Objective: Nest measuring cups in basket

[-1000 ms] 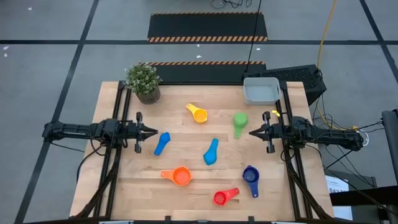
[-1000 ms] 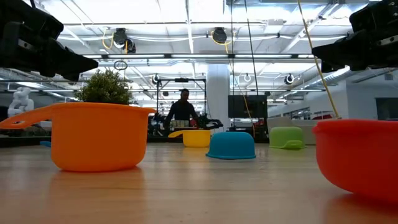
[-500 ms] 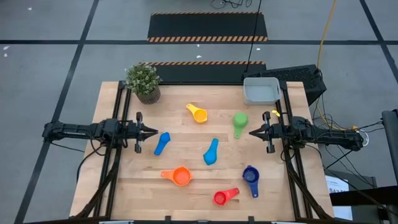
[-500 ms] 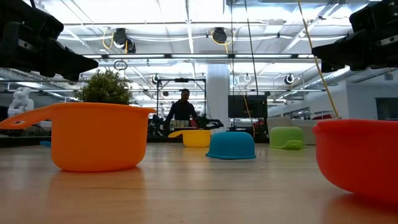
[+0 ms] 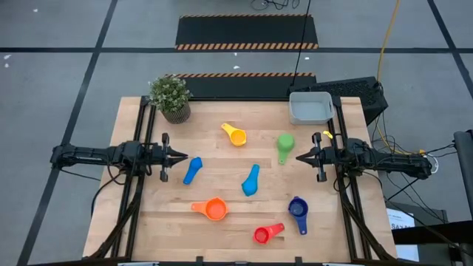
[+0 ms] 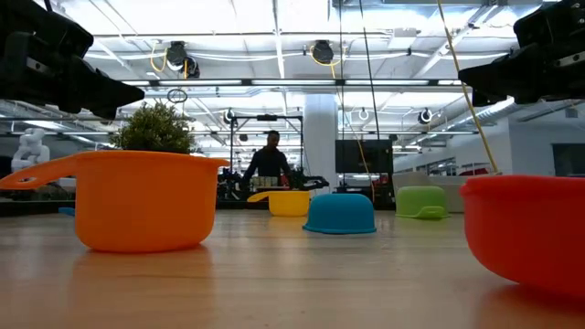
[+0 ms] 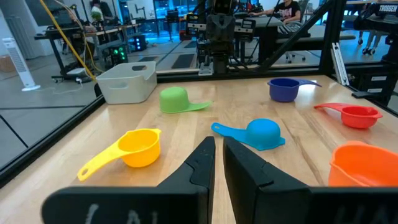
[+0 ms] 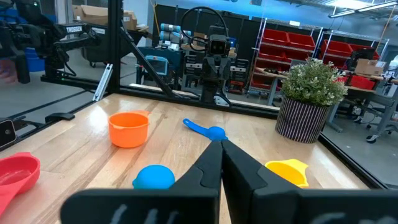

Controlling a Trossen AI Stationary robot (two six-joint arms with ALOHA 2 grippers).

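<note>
Seven plastic measuring cups are lying scattered on the wooden bench (image 5: 222,229): one yellow (image 5: 234,134), one green (image 5: 285,143), one orange (image 5: 213,209), one red (image 5: 264,233), one dark blue (image 5: 298,209) and two light blue (image 5: 192,170) (image 5: 251,180). One light-grey plastic basket (image 5: 310,108) is sitting empty at the far right corner. The left gripper (image 5: 179,157) and the right gripper (image 5: 301,157) are hovering at opposite edges, jaws nearly together on the left and pressed together on the right, holding nothing.

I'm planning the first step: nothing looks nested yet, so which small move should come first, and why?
Probably send the right gripper toward the green cup. Both grippers are empty, the basket is empty, and that cup lies nearest both the right gripper and the basket. The left gripper waits by a light blue cup.
</note>
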